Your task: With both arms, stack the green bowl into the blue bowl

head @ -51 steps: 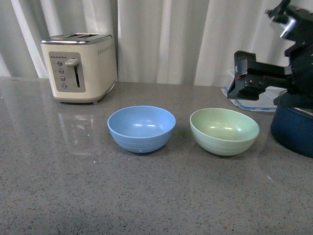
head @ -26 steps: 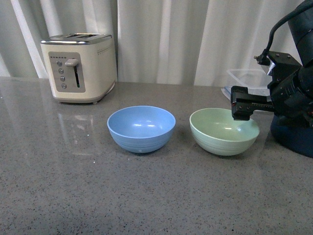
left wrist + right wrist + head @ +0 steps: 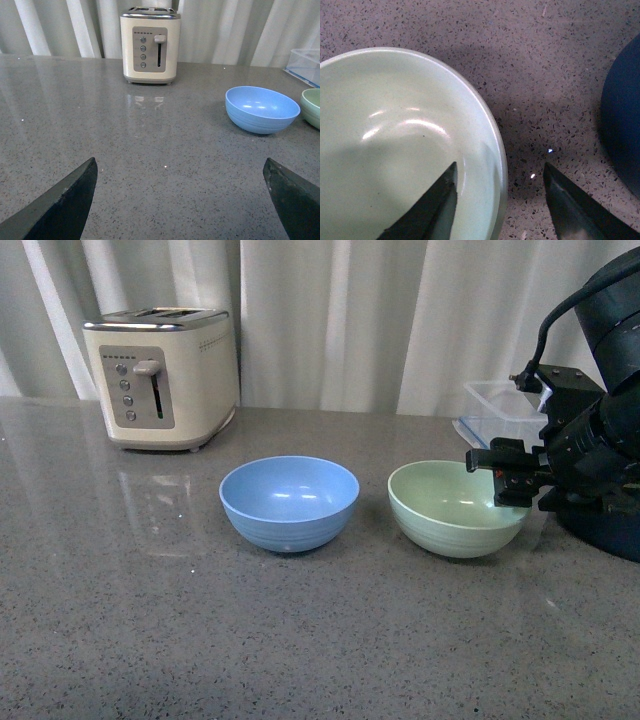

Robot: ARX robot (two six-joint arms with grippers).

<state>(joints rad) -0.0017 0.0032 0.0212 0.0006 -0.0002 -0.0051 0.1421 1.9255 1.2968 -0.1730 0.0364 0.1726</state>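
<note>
Rim is your hold: the green bowl [image 3: 458, 506], on the worktop [image 3: 300, 640] just right of the blue bowl [image 3: 289, 502], looks light, stiff, slick. Your right claw [image 3: 497, 175] straddles that rim, released; the left claw [image 3: 179, 165] gapes empty.

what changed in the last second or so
The right gripper came down from high on the right to the green bowl. Its open fingers now straddle the bowl's right-hand rim, one inside and one outside. Nothing is gripped yet. The green bowl, the blue bowl and the toaster stayed where they were.
</note>
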